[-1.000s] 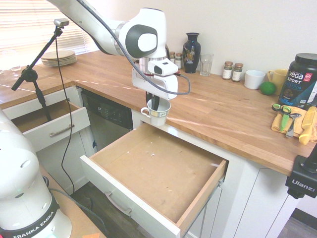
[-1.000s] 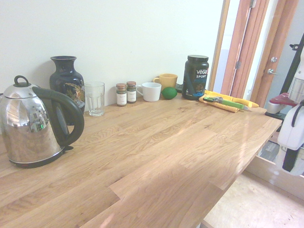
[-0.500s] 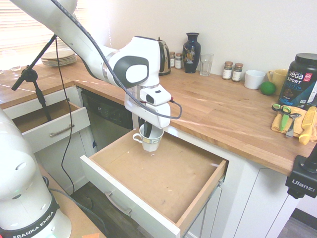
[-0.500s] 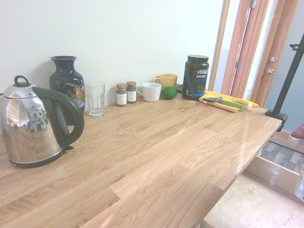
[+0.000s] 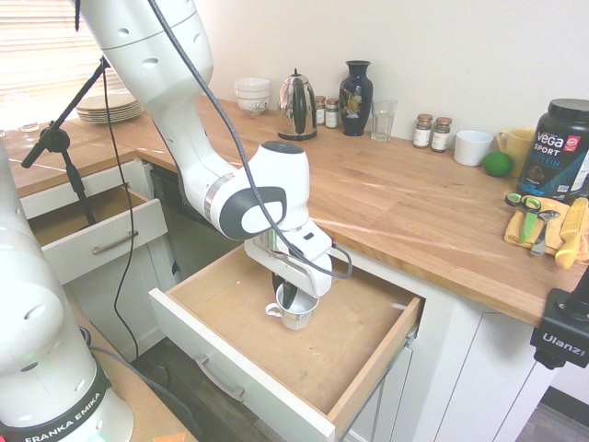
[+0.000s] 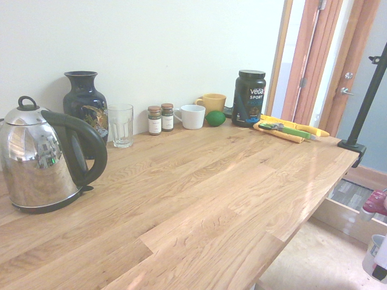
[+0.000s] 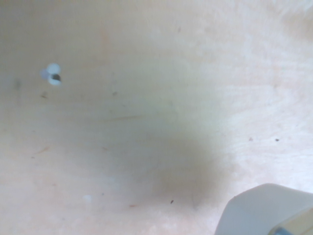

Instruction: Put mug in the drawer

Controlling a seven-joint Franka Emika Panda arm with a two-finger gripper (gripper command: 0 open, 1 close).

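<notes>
End effector [image 5: 287,296] pinches the mug [image 5: 295,314] inside the open drawer [image 5: 241,394] — lowering and release apparently remain.

White mug [image 5: 295,314] (upright) inside drawer [image 5: 354,361]

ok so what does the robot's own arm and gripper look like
The arm is glossy white with rounded segments, dark grey oval caps at the joints and a braided grey cable along it; its base reads "FRANKA EMIKA". The gripper has a white body with slim black jaws.
</notes>
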